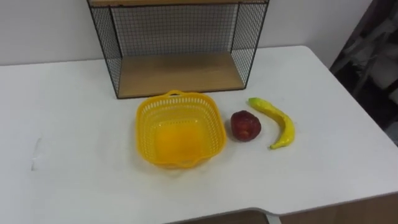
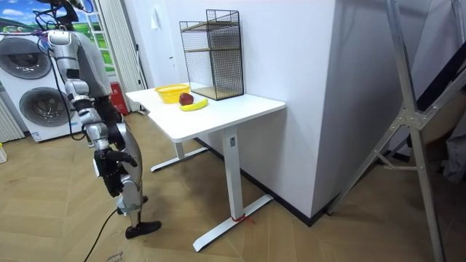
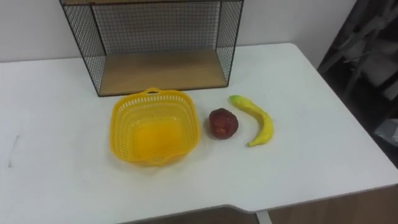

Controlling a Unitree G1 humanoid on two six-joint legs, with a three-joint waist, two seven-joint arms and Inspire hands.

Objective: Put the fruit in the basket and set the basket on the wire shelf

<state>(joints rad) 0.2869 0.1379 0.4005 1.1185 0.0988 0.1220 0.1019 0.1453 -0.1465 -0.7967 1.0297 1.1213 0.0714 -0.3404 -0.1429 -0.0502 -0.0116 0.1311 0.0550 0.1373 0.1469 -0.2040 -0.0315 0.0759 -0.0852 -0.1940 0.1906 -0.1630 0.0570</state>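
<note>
Basket (image 1: pixel 180 129) sat on table (image 1: pixel 74 155) before wire shelf (image 1: pixel 180 43); red fruit (image 1: pixel 245 125) just beside it, banana (image 1: pixel 277 121) next along. Right hand (image 2: pixel 111 156) hung low near the table edge, grip impossible to tell.

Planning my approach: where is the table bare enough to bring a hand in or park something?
Bare: the table left of the yellow basket, the front strip before it, and right of the banana. The wire shelf has a free bottom board. Crowded: basket, red fruit and banana sit close together.
</note>
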